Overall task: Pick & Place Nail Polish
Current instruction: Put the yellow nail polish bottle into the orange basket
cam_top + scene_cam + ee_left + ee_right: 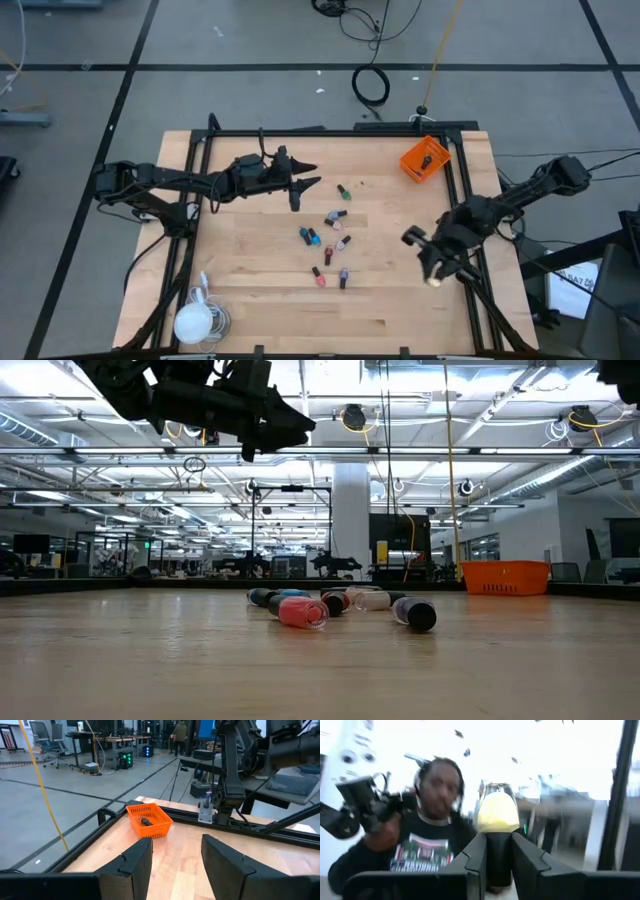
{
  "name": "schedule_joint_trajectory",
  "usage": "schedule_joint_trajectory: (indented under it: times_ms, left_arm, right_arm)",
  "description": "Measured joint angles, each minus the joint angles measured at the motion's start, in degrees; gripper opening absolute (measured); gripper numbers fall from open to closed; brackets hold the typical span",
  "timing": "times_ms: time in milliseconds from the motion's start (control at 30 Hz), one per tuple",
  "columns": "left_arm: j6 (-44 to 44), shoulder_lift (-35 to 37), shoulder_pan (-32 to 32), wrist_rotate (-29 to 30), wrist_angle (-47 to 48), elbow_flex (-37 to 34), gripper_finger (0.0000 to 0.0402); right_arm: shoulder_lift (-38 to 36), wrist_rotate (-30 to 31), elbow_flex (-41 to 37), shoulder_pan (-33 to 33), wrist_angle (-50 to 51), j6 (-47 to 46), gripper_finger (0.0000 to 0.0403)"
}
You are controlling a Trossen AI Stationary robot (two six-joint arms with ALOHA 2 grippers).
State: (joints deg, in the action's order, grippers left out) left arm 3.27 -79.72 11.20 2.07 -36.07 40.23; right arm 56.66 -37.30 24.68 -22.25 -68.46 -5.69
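Several tiny nail polish bottles [336,216] with dark caps lie on their sides around the middle of the wooden table; the low view shows a pink one [303,612] nearest. My right gripper [434,275] hovers over the table's near right part, shut on a pale yellow bottle [497,812]. My left gripper [314,176] hangs open above the table's far middle, level, pointing toward the orange bin [148,820], with nothing between its fingers [135,865]. My right gripper pinches the pale yellow bottle by its dark cap [499,855] between its two fingers. The glass body [435,282] sticks out past the fingertips. The fingers point toward the table's near edge and slant upward. The bottle is lifted clear of the table.
The orange bin [424,158] stands at the far right corner with a dark small thing inside [145,821]. A white bulb with a coiled cord [195,320] lies at the near left. Black frame rails [330,131] border the table. A person [432,820] stands beyond the near edge.
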Motion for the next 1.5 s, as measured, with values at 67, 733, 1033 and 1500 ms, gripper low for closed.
schedule_joint_trajectory:
  times_ms: [67, 733, 1033, 1500]
  left_arm:
    - [-0.04, 0.0, 0.0, 0.0, 0.02, 0.0, 0.0166]
    - [-1.43, 0.0, 0.0, 0.04, -0.04, 0.04, 0.0166]
    - [-1.84, 0.02, 0.0, 0.04, 0.16, 0.04, 0.0166]
    - [-1.77, 0.02, 0.0, 0.03, 0.31, 0.04, 0.0166]
  right_arm:
    - [0.01, -0.17, 0.01, -1.28, -2.35, 2.06, 0.0048]
    - [0.04, 1.49, 0.01, -2.02, -1.82, 6.19, 0.0048]
    - [0.02, 10.79, 0.01, -0.33, 14.77, 3.5, 0.0048]
    - [0.04, 47.04, 0.01, 0.86, 45.33, -6.98, 0.0048]
